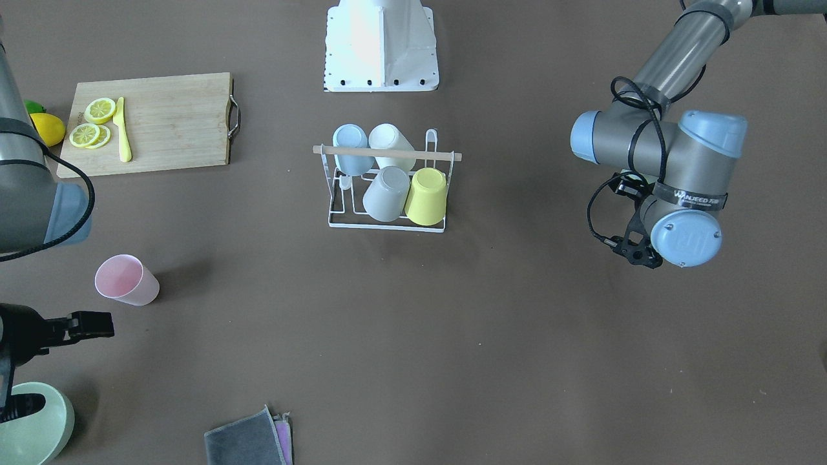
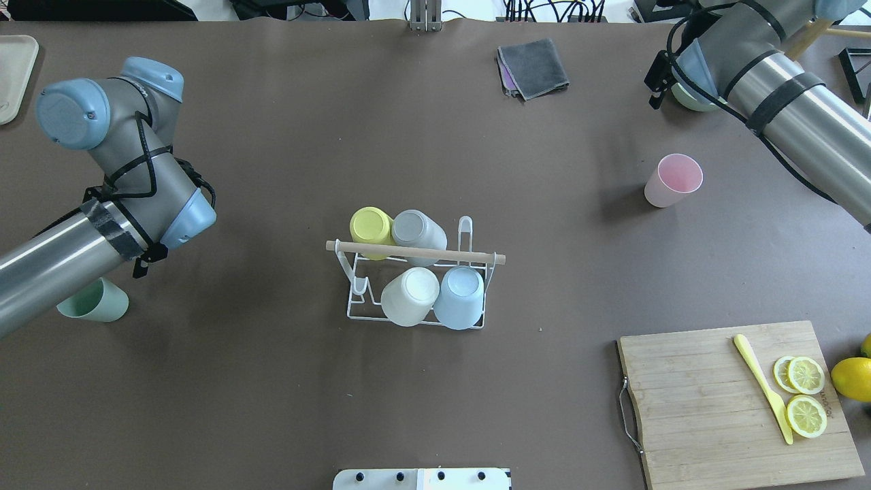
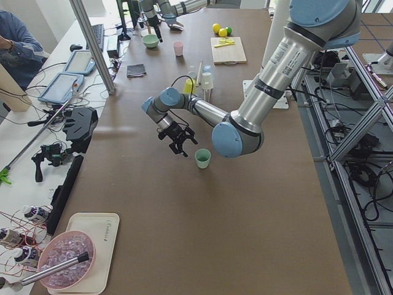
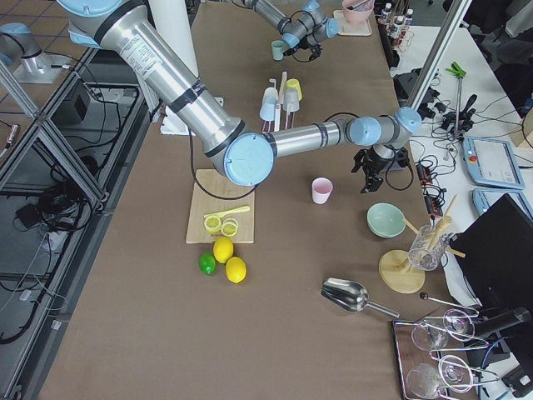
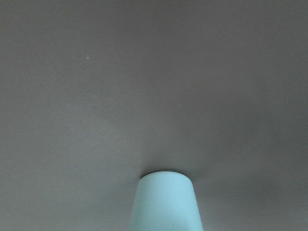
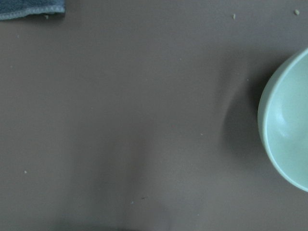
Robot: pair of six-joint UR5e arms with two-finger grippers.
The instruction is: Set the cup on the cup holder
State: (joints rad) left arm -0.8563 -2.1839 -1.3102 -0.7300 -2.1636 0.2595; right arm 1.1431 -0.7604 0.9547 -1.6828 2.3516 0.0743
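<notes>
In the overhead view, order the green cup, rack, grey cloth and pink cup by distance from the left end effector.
1. Green cup, beside it, left.
2. Rack, table centre.
3. Grey cloth, far edge.
4. Pink cup, right side.

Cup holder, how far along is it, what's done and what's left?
Done: the yellow cup, grey cup, white cup and blue cup sit upside down on the cup holder. In hand: no cup is gripped; the left gripper hangs beside the green cup. Left: the green cup and pink cup, both on the table.
</notes>
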